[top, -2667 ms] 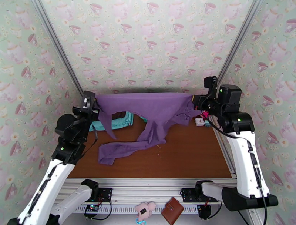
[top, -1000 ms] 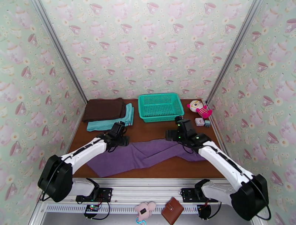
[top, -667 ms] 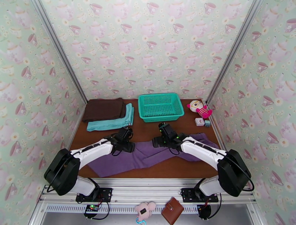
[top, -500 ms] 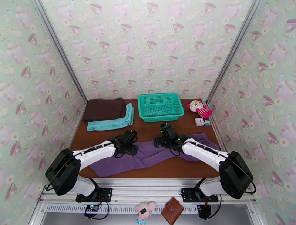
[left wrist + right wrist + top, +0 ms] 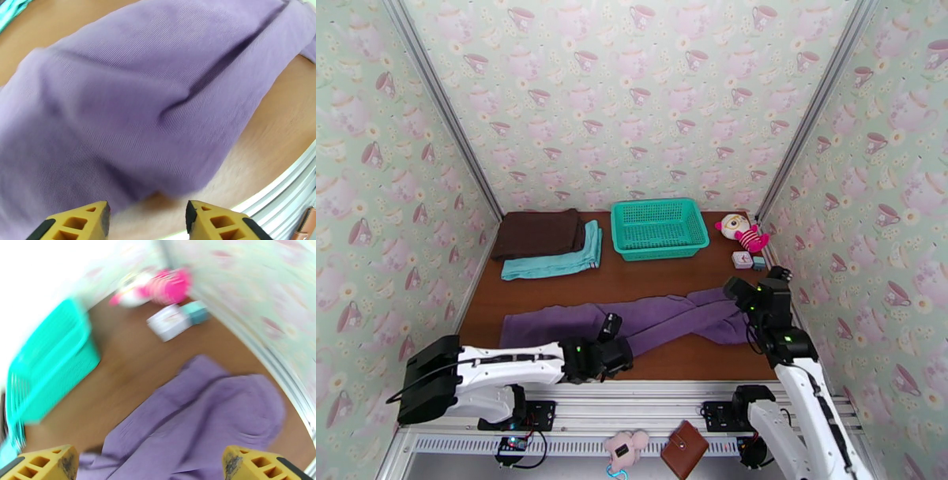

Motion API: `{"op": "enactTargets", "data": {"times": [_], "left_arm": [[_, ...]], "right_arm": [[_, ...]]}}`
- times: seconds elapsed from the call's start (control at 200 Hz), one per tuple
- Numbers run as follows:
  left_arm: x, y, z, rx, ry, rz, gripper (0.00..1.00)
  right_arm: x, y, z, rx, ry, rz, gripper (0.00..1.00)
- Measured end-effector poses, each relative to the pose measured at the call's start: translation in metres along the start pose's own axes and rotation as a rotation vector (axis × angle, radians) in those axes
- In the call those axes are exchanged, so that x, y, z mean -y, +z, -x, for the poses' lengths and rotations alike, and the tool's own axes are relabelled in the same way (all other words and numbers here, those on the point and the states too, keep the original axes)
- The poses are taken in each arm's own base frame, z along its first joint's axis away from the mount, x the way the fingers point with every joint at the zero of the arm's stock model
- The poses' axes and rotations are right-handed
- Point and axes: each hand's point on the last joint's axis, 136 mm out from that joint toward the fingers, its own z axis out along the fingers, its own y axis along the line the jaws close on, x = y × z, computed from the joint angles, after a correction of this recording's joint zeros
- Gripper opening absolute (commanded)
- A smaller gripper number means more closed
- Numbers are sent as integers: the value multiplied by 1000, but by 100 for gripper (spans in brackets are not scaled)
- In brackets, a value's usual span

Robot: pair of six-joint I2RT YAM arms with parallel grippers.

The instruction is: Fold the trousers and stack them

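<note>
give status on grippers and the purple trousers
Left gripper open, empty, at the trousers near edge. Right gripper open, empty, over their right end. Trousers laid long, unstacked. Nothing on them.

Your top camera: high over near edge of table (image 5: 553, 296), facing forward-down, wide. Wrist cameras: close, tilted down. All share trousers (image 5: 663, 316).
</note>
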Motion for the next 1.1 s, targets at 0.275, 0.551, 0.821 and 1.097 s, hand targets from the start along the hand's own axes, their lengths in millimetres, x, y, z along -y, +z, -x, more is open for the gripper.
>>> {"op": "enactTargets", "data": {"times": [0.275,0.551,0.821,1.097], "left_arm": [[-70,-24,-15,151,-429,72,79],[-104,-24,-9,253,-905,-97,82],[-120,-1,-24,122,-1064,43,86],[-101,23,-30,-26,-1045,178,85]], "right_arm": [[63,19,-46,-283,388,-197,100],[88,22,-53,-368,611,-268,99],[98,37,-59,-407,661,-309,99],[106,51,-66,-449,687,-342,97]]}}
